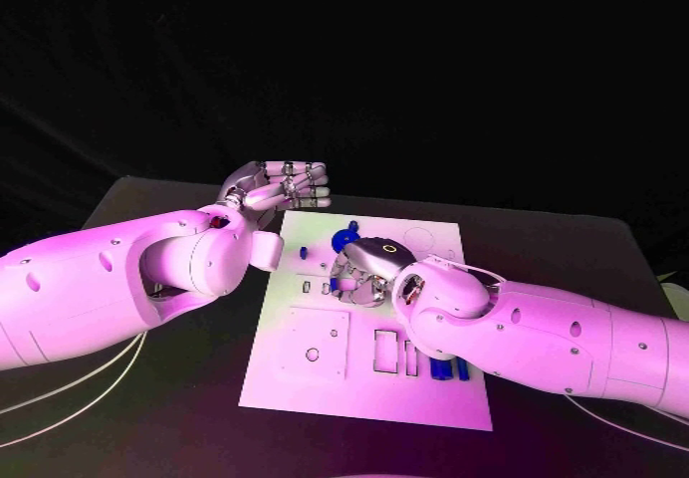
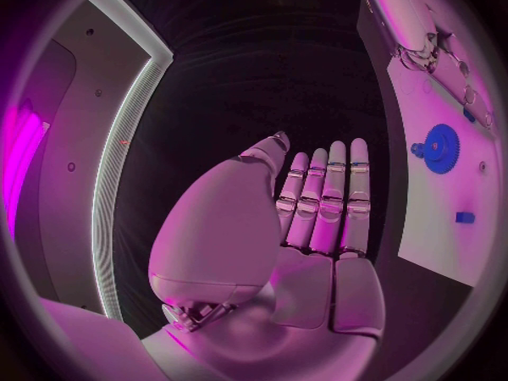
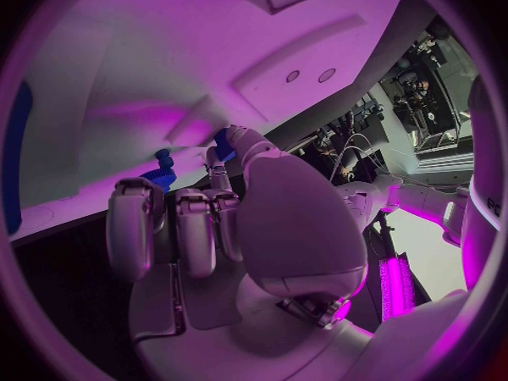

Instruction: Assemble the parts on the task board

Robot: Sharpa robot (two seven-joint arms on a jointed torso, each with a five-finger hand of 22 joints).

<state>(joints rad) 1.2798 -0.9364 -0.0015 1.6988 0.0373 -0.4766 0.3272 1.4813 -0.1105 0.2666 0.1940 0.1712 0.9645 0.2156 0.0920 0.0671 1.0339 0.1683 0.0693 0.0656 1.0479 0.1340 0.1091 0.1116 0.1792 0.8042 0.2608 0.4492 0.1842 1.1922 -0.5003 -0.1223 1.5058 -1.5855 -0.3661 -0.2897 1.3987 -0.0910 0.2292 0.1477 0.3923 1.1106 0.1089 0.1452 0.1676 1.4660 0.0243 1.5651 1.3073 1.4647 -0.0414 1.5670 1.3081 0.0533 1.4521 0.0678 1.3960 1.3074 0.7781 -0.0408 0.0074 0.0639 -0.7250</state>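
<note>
Right hand [image 1: 367, 271] sits low over the middle of the task board [image 1: 309, 349], fingers curled onto a small blue part [image 3: 223, 143]; the blue gear [image 1: 346, 239] lies just beyond it; I'd seat the piece slowly, keeping it square; left hand [image 1: 276, 185] hangs empty, fingers straight and together, at the board's far left corner.

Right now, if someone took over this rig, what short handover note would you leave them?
Left hand: empty, fingers straight, off the board's far left corner.
Right hand: over the board's middle, fingertips on a small blue part; a firm hold cannot be confirmed.
Blue gear sits on the board's far half; blue pieces lie at its near right.
Done: cannot tell beyond the gear.
Left: place remaining parts.
</note>
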